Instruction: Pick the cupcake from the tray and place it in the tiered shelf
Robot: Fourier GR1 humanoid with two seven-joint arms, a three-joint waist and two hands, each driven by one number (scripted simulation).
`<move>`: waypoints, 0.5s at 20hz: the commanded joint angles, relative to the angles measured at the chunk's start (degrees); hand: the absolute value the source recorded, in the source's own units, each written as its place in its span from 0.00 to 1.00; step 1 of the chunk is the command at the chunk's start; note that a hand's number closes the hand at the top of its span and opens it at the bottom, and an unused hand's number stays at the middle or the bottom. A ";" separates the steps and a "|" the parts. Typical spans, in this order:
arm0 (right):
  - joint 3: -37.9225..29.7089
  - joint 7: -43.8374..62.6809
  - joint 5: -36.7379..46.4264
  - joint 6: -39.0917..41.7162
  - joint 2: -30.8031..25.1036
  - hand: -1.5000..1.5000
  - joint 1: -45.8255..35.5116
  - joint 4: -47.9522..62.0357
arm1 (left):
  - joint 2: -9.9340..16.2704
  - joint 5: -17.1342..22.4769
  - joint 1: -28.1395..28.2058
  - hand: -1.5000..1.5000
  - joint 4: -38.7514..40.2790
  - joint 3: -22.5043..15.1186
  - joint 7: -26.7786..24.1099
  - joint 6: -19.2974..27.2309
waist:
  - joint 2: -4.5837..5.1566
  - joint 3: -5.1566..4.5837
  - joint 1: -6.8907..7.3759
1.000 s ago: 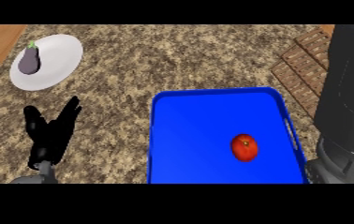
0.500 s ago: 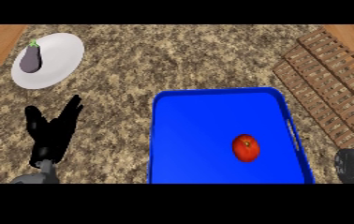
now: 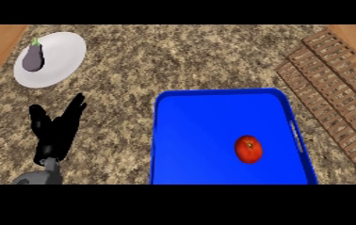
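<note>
A blue tray lies on the speckled counter at the lower middle and right. On it rests a round red item with a small green stem, looking like a tomato; no cupcake shows. The brown slatted tiered shelf runs along the right edge. My left hand stands at the lower left with straight fingers pointing up, open and holding nothing, well left of the tray. My right hand does not show in the head view.
A white plate at the upper left holds a purple eggplant. Bare counter lies between the plate, the tray and the shelf. A strip of wood shows at the top left corner.
The right arm, which filled the right edge a second ago, has withdrawn downward and left the view. The left hand and the red item have stayed put.
</note>
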 commanded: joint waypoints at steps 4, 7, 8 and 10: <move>-3.28 -1.61 -3.25 -2.23 -4.89 1.00 5.27 3.76 | -1.25 -0.21 -0.48 0.50 0.71 -0.46 3.00 0.55 | 0.42 -0.39 0.19; -2.77 -1.40 -4.47 -1.63 -6.86 1.00 4.12 4.35 | 0.60 1.15 0.18 0.50 1.73 1.24 2.47 -2.07 | 0.41 -0.41 0.27; -1.85 -0.41 -3.16 -4.99 -5.33 1.00 5.21 6.26 | -1.55 -0.64 -2.78 0.50 4.96 0.00 1.63 -0.01 | 0.55 -0.42 0.19; -3.87 -4.97 -5.71 -6.48 -7.88 1.00 9.39 5.23 | -0.22 0.71 -0.93 0.50 -1.01 0.50 7.05 -0.05 | 0.41 -0.37 0.25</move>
